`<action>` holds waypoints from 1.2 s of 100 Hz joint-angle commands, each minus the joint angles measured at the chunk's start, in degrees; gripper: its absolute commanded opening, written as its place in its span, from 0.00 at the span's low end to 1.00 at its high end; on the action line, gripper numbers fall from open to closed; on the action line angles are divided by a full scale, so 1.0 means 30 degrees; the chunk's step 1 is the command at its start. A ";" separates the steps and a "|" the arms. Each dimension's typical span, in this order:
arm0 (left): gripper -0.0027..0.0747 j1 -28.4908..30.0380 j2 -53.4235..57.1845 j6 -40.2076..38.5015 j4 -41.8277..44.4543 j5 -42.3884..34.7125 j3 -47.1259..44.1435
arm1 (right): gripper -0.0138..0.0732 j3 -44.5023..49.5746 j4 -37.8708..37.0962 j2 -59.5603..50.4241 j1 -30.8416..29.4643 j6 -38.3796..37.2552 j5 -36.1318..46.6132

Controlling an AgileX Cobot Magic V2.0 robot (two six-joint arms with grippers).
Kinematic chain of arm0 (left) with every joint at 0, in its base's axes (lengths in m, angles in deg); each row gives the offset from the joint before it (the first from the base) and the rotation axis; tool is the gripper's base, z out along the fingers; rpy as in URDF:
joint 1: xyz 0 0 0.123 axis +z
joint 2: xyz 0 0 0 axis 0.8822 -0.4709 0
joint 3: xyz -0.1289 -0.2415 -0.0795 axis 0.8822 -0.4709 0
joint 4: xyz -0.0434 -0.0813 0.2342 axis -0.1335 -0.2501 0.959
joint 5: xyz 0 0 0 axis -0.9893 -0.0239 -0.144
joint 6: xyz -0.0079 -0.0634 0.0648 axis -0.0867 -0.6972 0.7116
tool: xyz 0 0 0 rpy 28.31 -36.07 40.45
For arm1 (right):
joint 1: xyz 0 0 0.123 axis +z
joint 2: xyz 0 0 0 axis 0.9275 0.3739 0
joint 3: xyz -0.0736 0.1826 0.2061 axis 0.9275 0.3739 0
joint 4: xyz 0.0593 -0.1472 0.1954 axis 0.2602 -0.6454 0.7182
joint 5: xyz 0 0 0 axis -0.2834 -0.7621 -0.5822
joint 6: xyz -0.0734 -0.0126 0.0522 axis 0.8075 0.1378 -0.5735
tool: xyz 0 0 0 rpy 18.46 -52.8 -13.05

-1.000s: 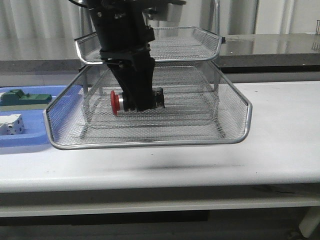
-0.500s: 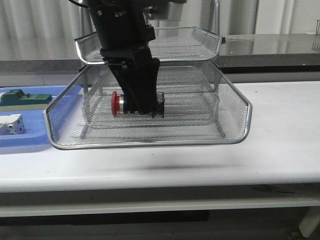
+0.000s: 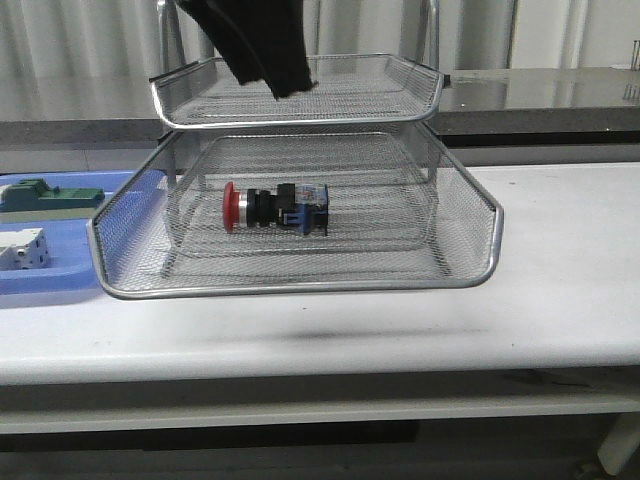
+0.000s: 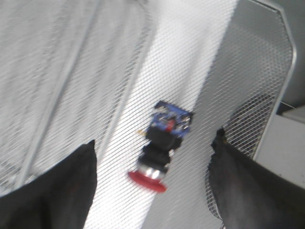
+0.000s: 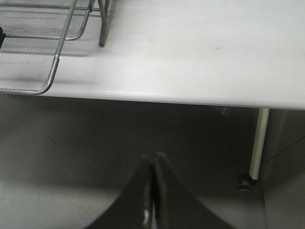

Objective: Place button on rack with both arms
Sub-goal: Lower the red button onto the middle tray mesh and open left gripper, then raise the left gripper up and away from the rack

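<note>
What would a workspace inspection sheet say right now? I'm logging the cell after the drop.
Surface: white table, bare in front of the rack.
Job's things: button lies on its side in the pulled-out bottom tray of the rack, red cap toward the blue tray, nothing gripping it.
Clutter: blue tray beside the rack holds a green block and a white block.
Grippers: left gripper open above the button; right gripper shut, empty, off the table's edge.
Cables: nothing seen.
Surroundings: grey counter and curtain behind.
</note>
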 commanded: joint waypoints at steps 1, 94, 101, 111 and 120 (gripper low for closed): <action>0.65 0.0722 0.1872 -0.0958 0.0433 0.0529 0.0660 | 0.08 -0.0565 -0.0292 0.0170 -0.0110 0.0024 0.1215; 0.60 0.9871 1.3399 -0.3482 0.0713 -0.7239 -1.0828 | 0.08 -0.0565 -0.0292 0.0170 -0.0110 0.0024 0.1215; 0.60 0.9871 1.4724 -0.3482 0.0497 -0.9135 -1.2700 | 0.08 -0.0565 -0.0292 0.0170 -0.0110 0.0024 0.1215; 0.60 0.9871 1.6568 -0.3482 0.0351 -1.1827 -1.5367 | 0.08 -0.0565 -0.0292 0.0170 -0.0110 0.0024 0.1215; 0.60 0.9871 1.8275 -0.3482 0.0351 -1.4200 -1.7847 | 0.08 -0.0565 -0.0292 0.0170 -0.0110 0.0024 0.1215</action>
